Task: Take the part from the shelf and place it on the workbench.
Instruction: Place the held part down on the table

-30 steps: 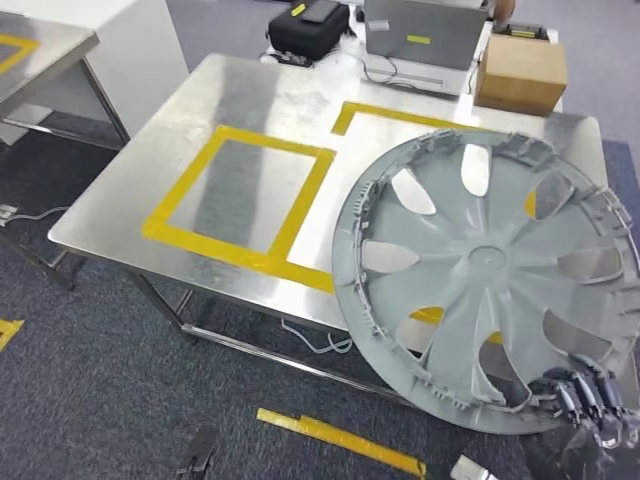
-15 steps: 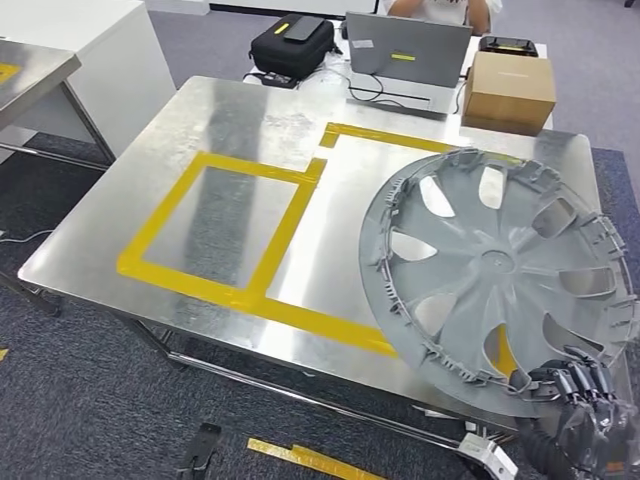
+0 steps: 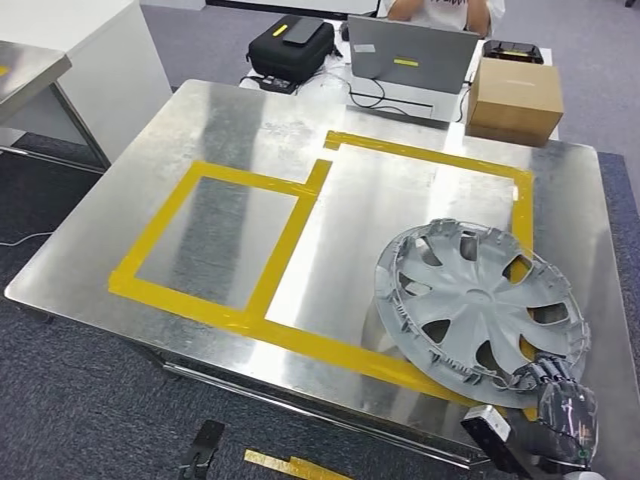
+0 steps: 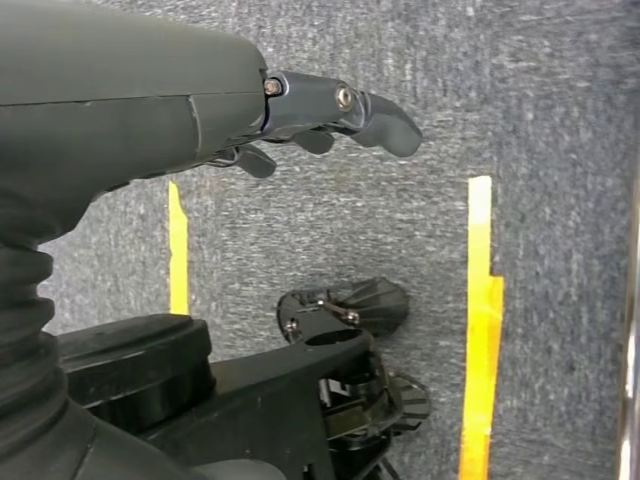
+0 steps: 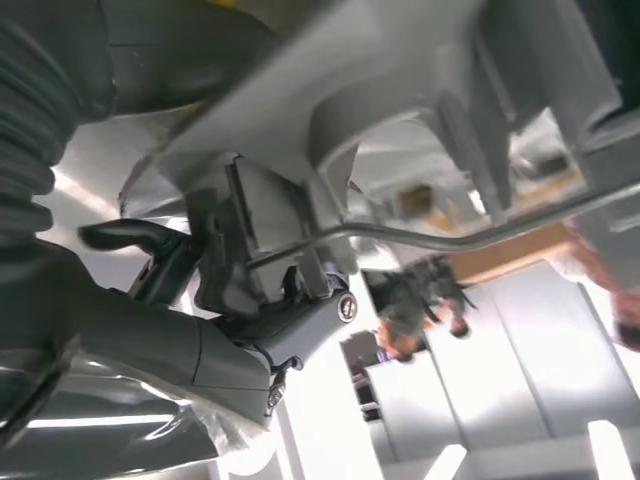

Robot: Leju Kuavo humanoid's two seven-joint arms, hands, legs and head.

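Note:
The part is a grey wheel cover, lying low over the steel workbench near its front right corner, partly across the yellow tape outline. My right hand grips its near rim; in the right wrist view the fingers clamp the cover's ribbed edge. Whether the cover rests fully on the bench I cannot tell. My left hand hangs over the grey carpet with its fingers stretched out and nothing in them.
At the bench's far edge stand a black bag, a laptop and a cardboard box; a person sits behind the laptop. A white cabinet and another steel table are at the left. Yellow floor tape marks the carpet.
The view has shifted closer over the bench. My right hand has lowered the wheel cover from a raised, tilted pose down low over the bench's right side.

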